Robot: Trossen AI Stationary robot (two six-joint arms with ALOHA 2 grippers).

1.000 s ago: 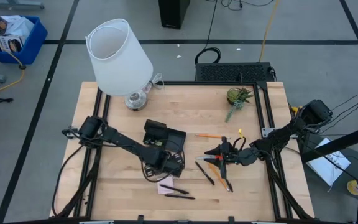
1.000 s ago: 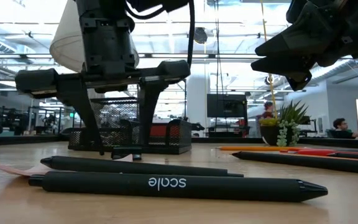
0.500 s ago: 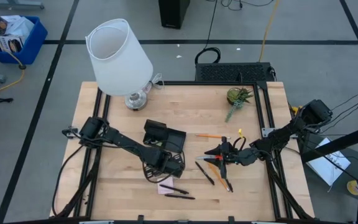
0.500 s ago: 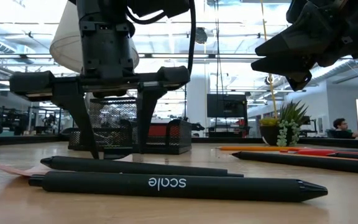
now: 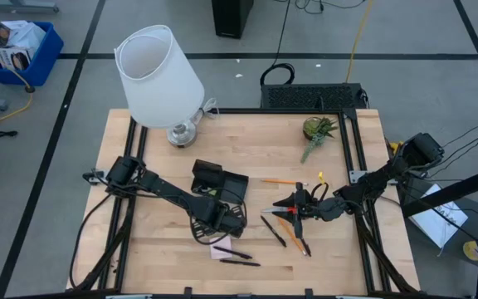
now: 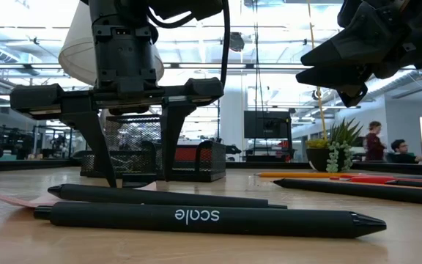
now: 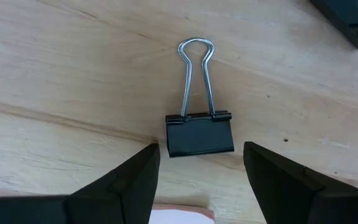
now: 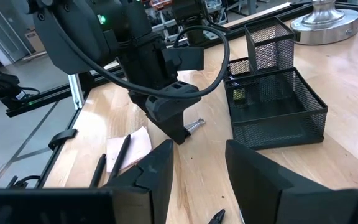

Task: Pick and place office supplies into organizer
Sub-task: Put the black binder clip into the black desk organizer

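Currently: left gripper (image 7: 197, 180) low over desk (image 5: 256, 154), fingers (image 7: 129, 186) spread wide, straddling black binder clip (image 7: 199, 132) lying flat, wire handles pointing away; no contact visible. Clip just beside mesh organizer (image 5: 222, 187). Right gripper (image 8: 197, 168) raised above red-handled scissors (image 5: 289, 212), fingers (image 8: 151, 174) parted, empty. Two black pens (image 6: 196, 214) over pink sticky-note pad (image 5: 221, 251), near desk front.

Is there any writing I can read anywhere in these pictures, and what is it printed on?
"scale", upside down as the low view shows it: on the nearest black pen lying on the table.
Printing on the packets in the blue bin on the floor: too small to read.
Nothing else is legible.
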